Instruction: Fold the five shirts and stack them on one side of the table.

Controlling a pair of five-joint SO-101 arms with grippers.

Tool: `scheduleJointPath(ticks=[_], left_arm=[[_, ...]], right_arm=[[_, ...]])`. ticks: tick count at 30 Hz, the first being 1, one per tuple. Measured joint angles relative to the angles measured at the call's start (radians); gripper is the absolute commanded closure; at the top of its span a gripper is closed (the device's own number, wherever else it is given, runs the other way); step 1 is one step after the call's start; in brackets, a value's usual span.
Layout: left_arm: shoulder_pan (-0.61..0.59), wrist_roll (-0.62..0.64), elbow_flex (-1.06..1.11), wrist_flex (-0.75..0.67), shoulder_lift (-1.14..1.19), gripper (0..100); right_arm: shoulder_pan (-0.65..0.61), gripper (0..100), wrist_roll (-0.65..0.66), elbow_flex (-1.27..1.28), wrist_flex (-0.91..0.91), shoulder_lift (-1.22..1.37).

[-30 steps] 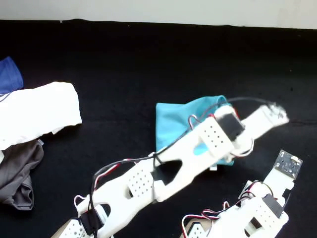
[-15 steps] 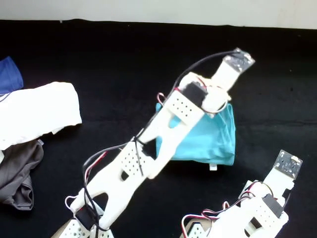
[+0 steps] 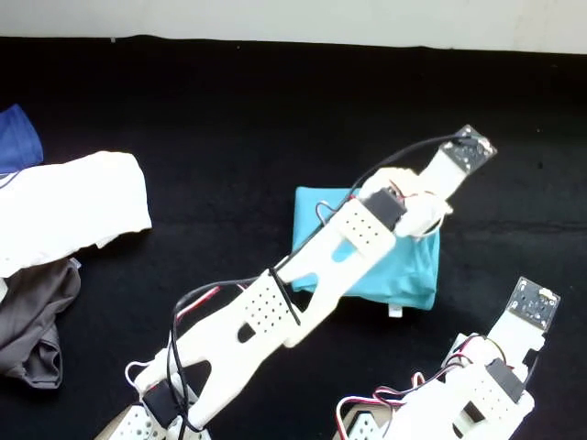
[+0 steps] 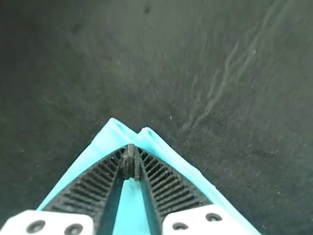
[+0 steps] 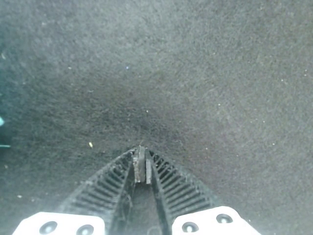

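Probably folding the teal cloth shirt (image 3: pixel 404 270), left pincer (image 4: pixel 131 162) tips closed on its far corner. Next: lay that corner down, let go.

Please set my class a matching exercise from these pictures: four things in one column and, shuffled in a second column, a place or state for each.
Column one
1. teal shirt
2. white shirt
3. grey shirt
4. right gripper

Column two
a. crumpled, at the left end of the table, on the arms' side
b. shut, over bare black cloth
c. folded, in the middle
d. at the left edge, beside a blue shirt

Pairs: 1-c, 2-d, 3-a, 4-b
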Motion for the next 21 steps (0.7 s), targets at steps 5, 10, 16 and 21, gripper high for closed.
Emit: scheduleJointPath(ticks=[5,10,16,21], left_arm=[[-0.031,0.0,0.0,0.023,-0.127,98],[-0.023,-0.003,-0.002,0.201,-0.149,98],[-0.003,-0.003,-0.002,0.365,-0.144,98],[0.072,-0.003,-0.002,0.37,-0.051,98]], right_arm=[[0.0,99.1,0.0,0.0,0.0,0.0],[0.0,99.1,0.0,0.0,0.0,0.0],[0.0,99.1,0.0,0.0,0.0,0.0],[0.0,99.1,0.0,0.0,0.0,0.0]])
